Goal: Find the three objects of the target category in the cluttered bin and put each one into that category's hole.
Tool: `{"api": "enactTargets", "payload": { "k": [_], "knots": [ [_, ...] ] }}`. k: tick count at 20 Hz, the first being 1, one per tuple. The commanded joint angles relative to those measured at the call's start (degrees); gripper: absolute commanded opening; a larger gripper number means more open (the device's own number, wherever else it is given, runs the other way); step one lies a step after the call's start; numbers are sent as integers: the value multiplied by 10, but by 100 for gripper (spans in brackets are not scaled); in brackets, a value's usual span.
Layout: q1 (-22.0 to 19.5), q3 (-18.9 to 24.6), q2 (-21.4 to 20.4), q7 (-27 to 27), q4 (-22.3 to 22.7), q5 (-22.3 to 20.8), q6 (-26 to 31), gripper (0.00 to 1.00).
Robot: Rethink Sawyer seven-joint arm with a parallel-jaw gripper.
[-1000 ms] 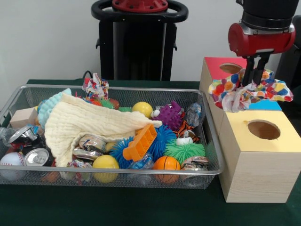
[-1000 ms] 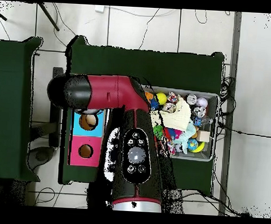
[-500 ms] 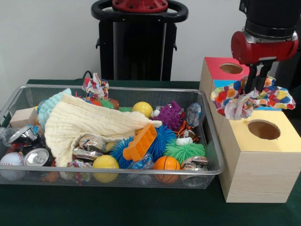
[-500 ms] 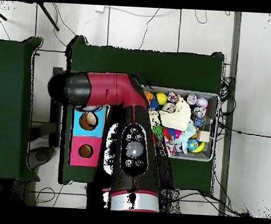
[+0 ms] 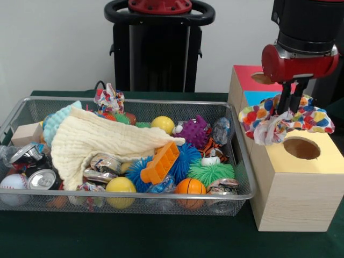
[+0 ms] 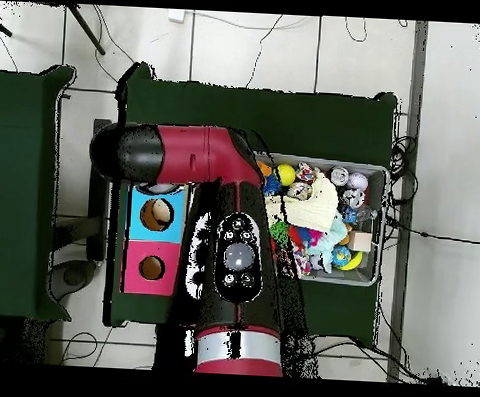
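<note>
Jaws clamped on a multicoloured spotted cloth (image 5: 286,119), gripper (image 5: 290,102) hanging below the red and black arm (image 5: 301,37) over the wooden sorting box (image 5: 293,188). Cloth hanging in the air above the box top, its white knotted end drooping at 7 o'clock from the gripper, its right edge spread toward 3 o'clock, just above the yellow panel's hole (image 5: 301,147). Red panel's hole (image 5: 262,78) at 11 o'clock from the gripper, partly hidden behind the arm's red collar.

Wire mesh bin (image 5: 21,115) on the green tabletop (image 5: 134,242), at 9 o'clock from the box and just beside it. Packed with clutter: cream muslin cloth (image 5: 102,142) spread across the left half, second patterned cloth (image 5: 109,99) bunched on the far rim at 12 o'clock from it, orange plastic block (image 5: 160,162) lying tilted on a blue spiky ball (image 5: 185,158), green spiky ball (image 5: 210,173) at 3 o'clock from that, purple spiky toy (image 5: 194,130) toward the far right corner, small basketball (image 5: 190,188) and yellow ball (image 5: 120,187) against the near wall, crushed cans (image 5: 32,166) and a baseball (image 5: 13,185) at the left end.

Overhead: arm (image 6: 226,246) covering most of the box, only the blue hole (image 6: 157,214) and the red hole (image 6: 152,268) showing; bin (image 6: 377,174) at 3 o'clock from the arm.
</note>
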Motion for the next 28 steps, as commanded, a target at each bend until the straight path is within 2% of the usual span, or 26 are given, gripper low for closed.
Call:
{"api": "enactTargets", "payload": {
  "k": [1, 10, 28],
  "knots": [
    [3, 2, 34, 113, -19, 8, 32, 0],
    [16, -2, 36, 121, -7, 8, 11, 0],
    [35, -11, 61, 135, -24, 18, -14, 0]
  ]
}}
